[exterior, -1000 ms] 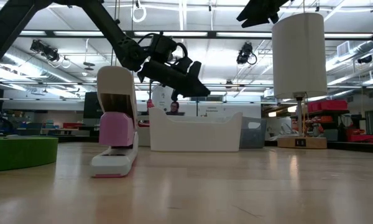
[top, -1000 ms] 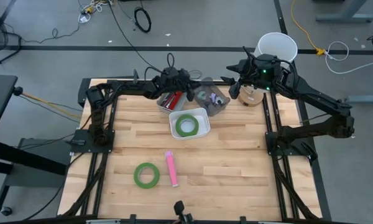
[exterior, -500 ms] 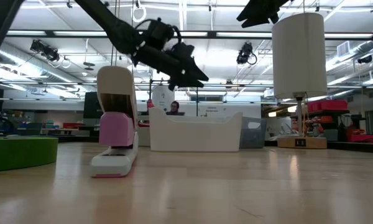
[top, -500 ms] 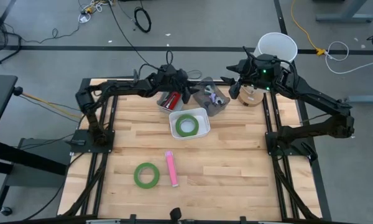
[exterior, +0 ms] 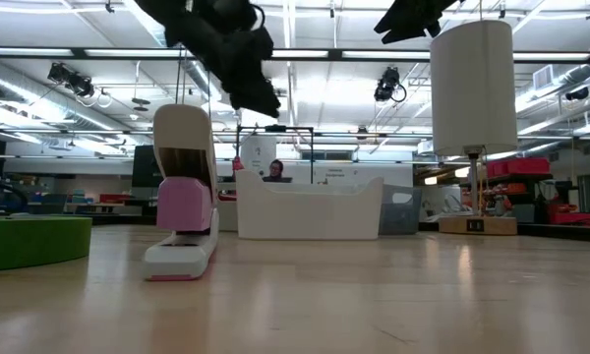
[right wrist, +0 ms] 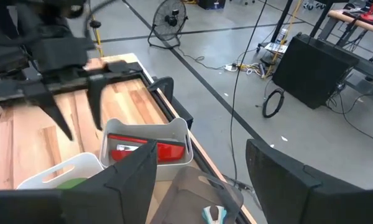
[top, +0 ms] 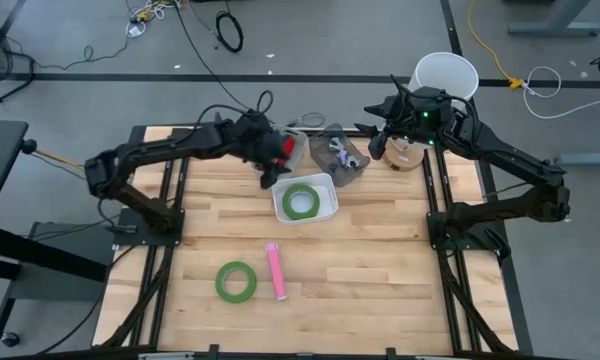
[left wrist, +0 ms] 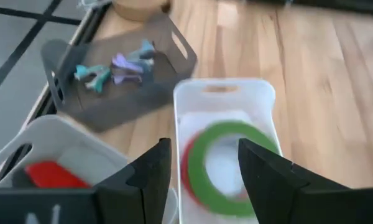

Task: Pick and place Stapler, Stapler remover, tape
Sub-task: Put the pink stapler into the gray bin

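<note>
Both arms dark/black, slim tubular links w/ chunkier joint housings. Left arm has thin black cable looping above wrist. Right arm shows small green light near wrist. Left gripper fingers: matte black, flat, angular, tapered. Right gripper fingers same: black, broad, faceted edges

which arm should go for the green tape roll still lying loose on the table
Left. The left gripper is open, empty and over the table beside the white bin, nearer the loose green tape roll. The right gripper waits over the back edge, just right of the middle, by the lamp.
</note>
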You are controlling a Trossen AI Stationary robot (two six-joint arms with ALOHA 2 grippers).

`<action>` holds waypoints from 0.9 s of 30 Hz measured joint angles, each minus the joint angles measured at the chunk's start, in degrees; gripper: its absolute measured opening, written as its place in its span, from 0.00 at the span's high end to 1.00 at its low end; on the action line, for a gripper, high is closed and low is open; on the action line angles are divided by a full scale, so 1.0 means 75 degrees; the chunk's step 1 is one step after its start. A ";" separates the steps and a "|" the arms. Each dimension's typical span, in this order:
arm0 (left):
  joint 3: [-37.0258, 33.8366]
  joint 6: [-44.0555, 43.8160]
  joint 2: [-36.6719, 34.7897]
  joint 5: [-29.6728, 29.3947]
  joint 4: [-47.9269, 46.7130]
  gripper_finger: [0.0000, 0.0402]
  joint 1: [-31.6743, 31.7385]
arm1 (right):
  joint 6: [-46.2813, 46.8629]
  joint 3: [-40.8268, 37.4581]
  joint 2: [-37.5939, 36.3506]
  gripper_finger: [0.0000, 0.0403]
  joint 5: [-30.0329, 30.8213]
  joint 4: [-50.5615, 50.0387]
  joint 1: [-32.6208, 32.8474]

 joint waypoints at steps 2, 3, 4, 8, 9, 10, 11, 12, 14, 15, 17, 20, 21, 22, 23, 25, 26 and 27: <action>-0.0001 0.0162 -0.0224 -0.0191 -0.0385 0.52 -0.0144 | 0.0000 0.0000 0.0000 0.39 0.0000 0.0000 0.0000; -0.0001 0.0184 -0.0327 -0.0236 -0.0626 0.52 -0.0196 | 0.0000 0.0000 0.0000 0.39 0.0000 -0.0003 0.0002; -0.0001 0.0181 -0.0420 -0.0277 -0.0839 0.52 -0.0264 | 0.0000 0.0000 0.0000 0.39 0.0000 -0.0003 -0.0001; -0.0001 0.0147 -0.0643 -0.0209 -0.1456 0.51 -0.0580 | 0.0000 0.0000 0.0000 0.39 0.0003 -0.0050 -0.0001; -0.0001 0.0141 -0.0659 -0.0108 -0.1575 0.51 -0.0677 | 0.0000 0.0000 0.0000 0.39 0.0003 -0.0050 -0.0001; -0.0001 0.0139 -0.0663 -0.0016 -0.1639 0.51 -0.0788 | 0.0000 0.0000 0.0000 0.39 0.0003 -0.0050 0.0001; -0.0001 0.0140 -0.0663 0.0086 -0.1702 0.50 -0.0895 | 0.0000 0.0000 0.0000 0.39 0.0003 -0.0050 -0.0001; -0.0002 0.0152 -0.0663 0.0149 -0.1816 0.49 -0.1017 | 0.0000 0.0000 0.0000 0.39 0.0003 -0.0050 -0.0001; -0.0001 0.0218 -0.0663 0.0128 -0.1934 0.47 -0.1262 | -0.0002 -0.0001 0.0000 0.39 0.0003 -0.0050 -0.0001; -0.0003 0.0289 -0.0658 0.0057 -0.1987 0.46 -0.1394 | -0.0003 0.0000 0.0000 0.39 0.0004 -0.0050 -0.0001; -0.0001 0.0449 -0.0637 -0.0137 -0.2050 0.42 -0.1632 | -0.0003 0.0000 0.0000 0.39 0.0006 -0.0050 -0.0001; -0.0004 0.0750 -0.0634 -0.0233 -0.2121 0.37 -0.1901 | -0.0003 0.0000 0.0000 0.39 0.0006 -0.0050 -0.0001; -0.0003 0.0779 -0.0634 -0.0241 -0.2166 0.36 -0.1980 | -0.0003 0.0000 0.0000 0.39 0.0006 -0.0050 -0.0001; -0.0004 0.0779 -0.0634 -0.0247 -0.2237 0.34 -0.2053 | -0.0003 0.0000 0.0000 0.39 0.0006 -0.0050 -0.0001; -0.0002 0.0780 -0.0634 -0.0230 -0.2298 0.33 -0.2117 | -0.0003 0.0000 0.0000 0.39 0.0006 -0.0050 -0.0001; -0.0004 0.0834 -0.0634 -0.0114 -0.2496 0.31 -0.2229 | -0.0001 0.0000 0.0000 0.39 0.0006 -0.0050 -0.0001; -0.0003 0.0871 -0.0634 -0.0090 -0.2590 0.31 -0.2284 | -0.0001 0.0000 0.0000 0.39 0.0006 -0.0050 -0.0001; -0.0004 0.0911 -0.0634 -0.0082 -0.2665 0.31 -0.2336 | -0.0003 0.0000 0.0000 0.39 0.0006 -0.0050 -0.0001</action>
